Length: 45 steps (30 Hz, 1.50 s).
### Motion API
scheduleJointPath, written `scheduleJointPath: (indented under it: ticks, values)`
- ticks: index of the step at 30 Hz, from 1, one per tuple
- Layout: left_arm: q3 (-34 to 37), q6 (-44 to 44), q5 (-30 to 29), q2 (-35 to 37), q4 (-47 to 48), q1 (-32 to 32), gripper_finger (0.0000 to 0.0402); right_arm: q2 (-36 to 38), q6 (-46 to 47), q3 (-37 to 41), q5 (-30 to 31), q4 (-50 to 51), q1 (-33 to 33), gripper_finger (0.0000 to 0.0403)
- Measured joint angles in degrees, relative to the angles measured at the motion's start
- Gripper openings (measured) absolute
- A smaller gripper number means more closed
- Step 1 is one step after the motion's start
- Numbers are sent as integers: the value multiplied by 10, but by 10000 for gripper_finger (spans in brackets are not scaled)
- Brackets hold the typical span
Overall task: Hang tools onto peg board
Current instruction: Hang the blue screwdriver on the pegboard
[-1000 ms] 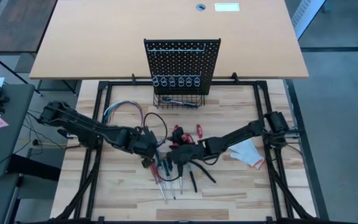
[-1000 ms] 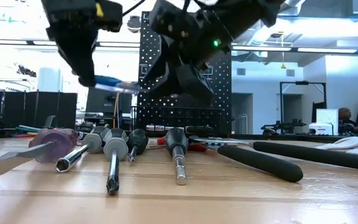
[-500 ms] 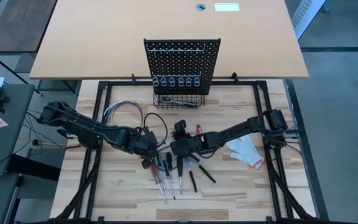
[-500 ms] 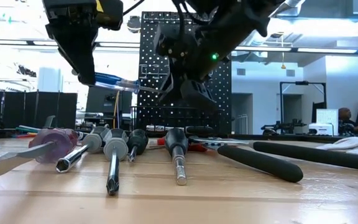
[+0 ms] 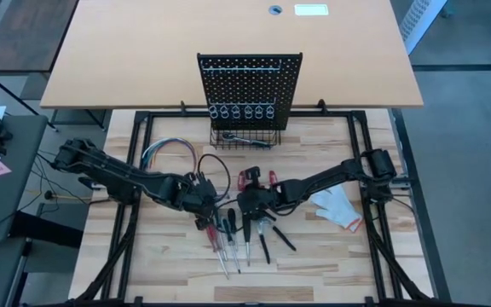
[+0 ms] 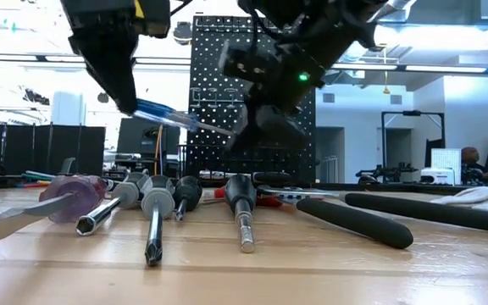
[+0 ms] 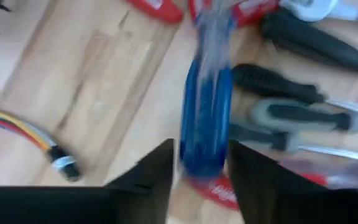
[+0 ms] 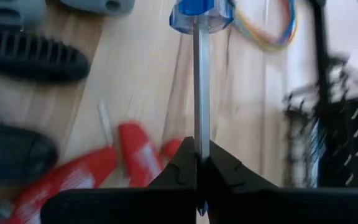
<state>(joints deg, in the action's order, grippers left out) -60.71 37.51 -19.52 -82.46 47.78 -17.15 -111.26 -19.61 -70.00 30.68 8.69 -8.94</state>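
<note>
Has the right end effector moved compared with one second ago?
Yes. In the high view the right end effector moved toward the peg board and now grips the blue screwdriver shaft.

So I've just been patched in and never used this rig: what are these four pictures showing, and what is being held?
You are seeing two dark robot arms at a light wooden table. One picture looks straight down, one looks level across the tabletop, and two come from cameras on the wrists. In mid-air between the arms is a blue clear-handled screwdriver. The right gripper is shut on its metal shaft, while the left gripper sits around the handle, its fingers looking slightly parted. Below lie more screwdrivers with black and grey handles and black-handled pliers. Farther back stands the black perforated peg board with silver rings. A bundle of coloured wires and a white glove lie aside.
</note>
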Motion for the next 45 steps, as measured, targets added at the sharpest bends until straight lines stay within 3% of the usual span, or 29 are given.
scheduleJointPath:
  ticks: [5, 10, 14, 18, 24, 27, 34, 45]
  values:
    - [0, 13, -86, 2, 49, -16, 218, 74, 75, 121, -20, -76, 18, 6]
    - [5, 39, -206, 2, 49, -43, 228, 182, 136, 247, -22, -219, 24, 6]
    - [41, 61, -319, 0, -37, -76, 229, 269, 142, 291, -21, -313, 34, 6]
    - [107, 36, -403, -1, -217, -114, 230, 345, 138, 285, -21, -381, 66, 6]
    - [191, -114, -409, -1, -503, -129, 230, 391, 139, 228, -49, -402, 149, 6]
    - [219, -157, -404, -1, -574, -129, 230, 388, 160, 197, -88, -398, 193, 6]
    - [228, -156, -402, -1, -578, -129, 230, 328, 229, 152, -142, -434, 272, 6]
    - [228, -149, -397, -1, -576, -129, 230, 250, 244, 145, -143, -550, 320, 6]
